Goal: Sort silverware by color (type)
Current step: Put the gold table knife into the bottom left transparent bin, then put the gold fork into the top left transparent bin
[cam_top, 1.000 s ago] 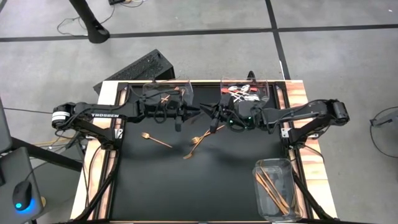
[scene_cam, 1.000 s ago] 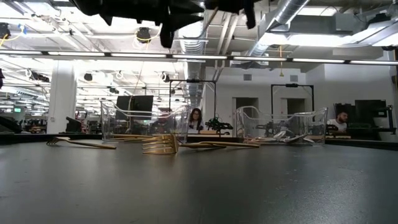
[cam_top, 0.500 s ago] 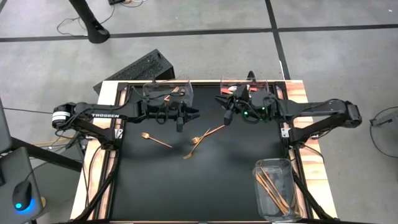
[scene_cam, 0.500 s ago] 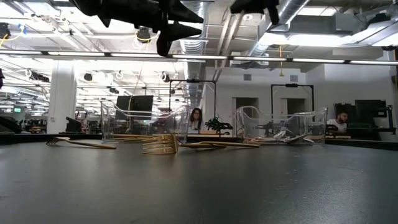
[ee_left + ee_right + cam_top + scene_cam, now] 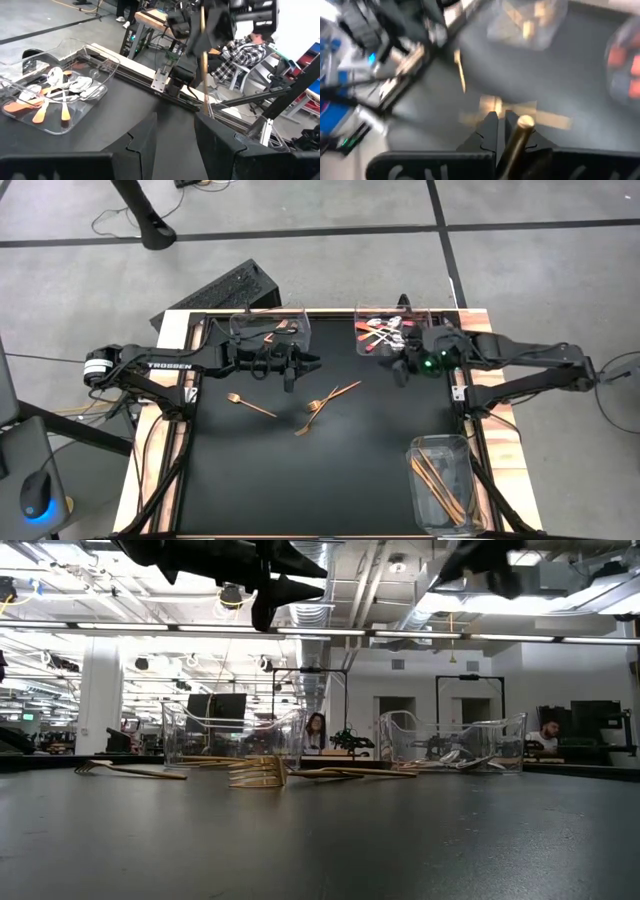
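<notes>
The right gripper (image 5: 501, 131) is clamped on a slim, stiff gold metal stick (image 5: 515, 142) near the table's (image 5: 330, 470) far right corner, beside the clear plastic bin of red-handled spoons (image 5: 390, 330). Light and likely slippery, it is best pinched mid-shaft. The left gripper (image 5: 175, 132), fingers apart, waits near the far edge.

Right gripper (image 5: 500, 120) is seen clamped on a gold stick (image 5: 516, 137) above the dark table (image 5: 580, 75). Blurred gold utensils (image 5: 495, 107) are seen just beyond the fingertips; a clear bin (image 5: 530, 20) is seen at 12 o'clock.
</notes>
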